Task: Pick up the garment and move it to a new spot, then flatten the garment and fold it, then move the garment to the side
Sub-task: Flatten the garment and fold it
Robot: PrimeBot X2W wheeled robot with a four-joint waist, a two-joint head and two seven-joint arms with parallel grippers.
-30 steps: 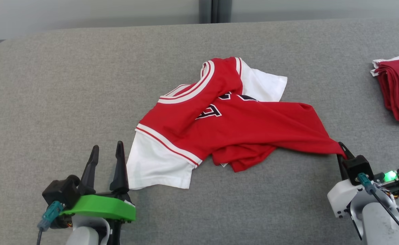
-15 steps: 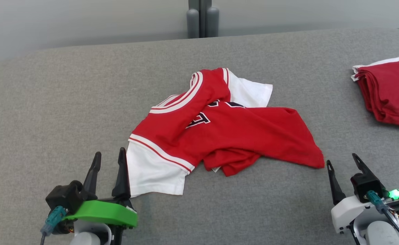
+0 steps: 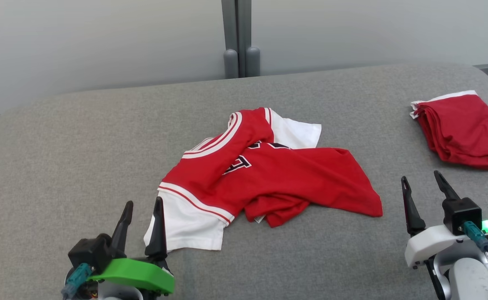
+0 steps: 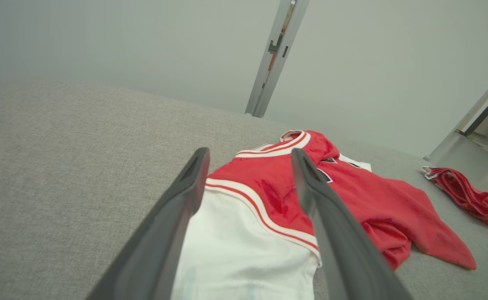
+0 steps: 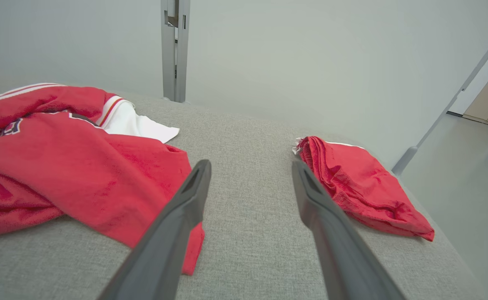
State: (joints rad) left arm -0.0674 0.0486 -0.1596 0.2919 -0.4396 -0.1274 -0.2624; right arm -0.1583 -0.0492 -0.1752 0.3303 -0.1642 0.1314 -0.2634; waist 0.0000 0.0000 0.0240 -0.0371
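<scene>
Fabric, grey and woven, covers the wide padded surface, whose far corners are rounded. Behind it stands a plain pale wall split by a grey metal upright, and in the right wrist view a smooth grey floor shows beyond the surface's right edge. The garment, a red jersey with white sleeves, striped trim and dark lettering, lies crumpled near the middle of the surface. One white sleeve is spread toward the near left and a red hem corner points toward the near right. A folded red pile sits well apart at the far right edge. The left gripper rises at the lower left with its fingers pointing up and spread wide, gripping nothing. Its right finger is just beside the white sleeve's edge, and whether it touches the cloth cannot be told. The right gripper stands at the lower right, fingers likewise spread and empty. It is near the red hem corner but apart from it, between the jersey and the folded pile.
</scene>
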